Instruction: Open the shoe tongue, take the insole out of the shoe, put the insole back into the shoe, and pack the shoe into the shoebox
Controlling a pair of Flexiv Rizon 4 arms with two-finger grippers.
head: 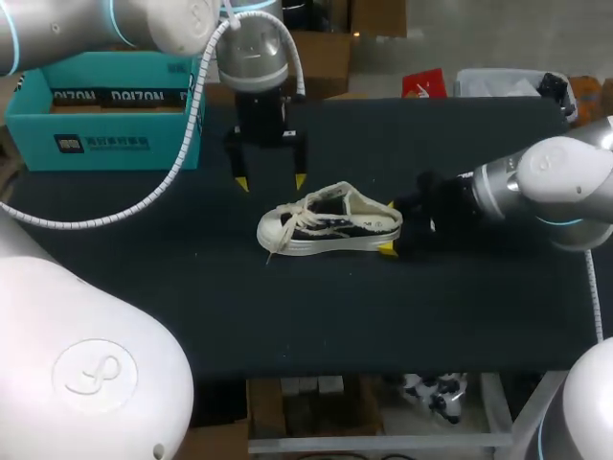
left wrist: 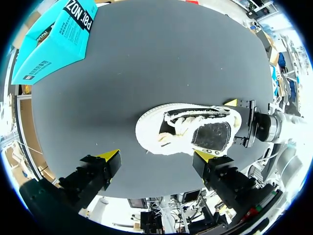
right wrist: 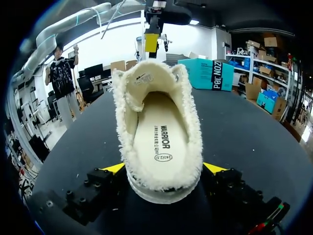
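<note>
We work at a black bench (head: 192, 287). Near its middle a white-and-black shoe (head: 330, 222) stands upright on its sole, toe towards our left, with loose laces trailing down beside the toe. A teal box (head: 105, 110), open on top, sits at the far left corner, well apart from the shoe.

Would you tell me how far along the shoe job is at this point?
Done: nothing certain. The insole lies inside the shoe; whether it has been out yet I cannot tell. In hand: the right gripper clasps the heel, and the left gripper hovers open above. Left: packing; the shoebox stands apart, without the shoe.
</note>
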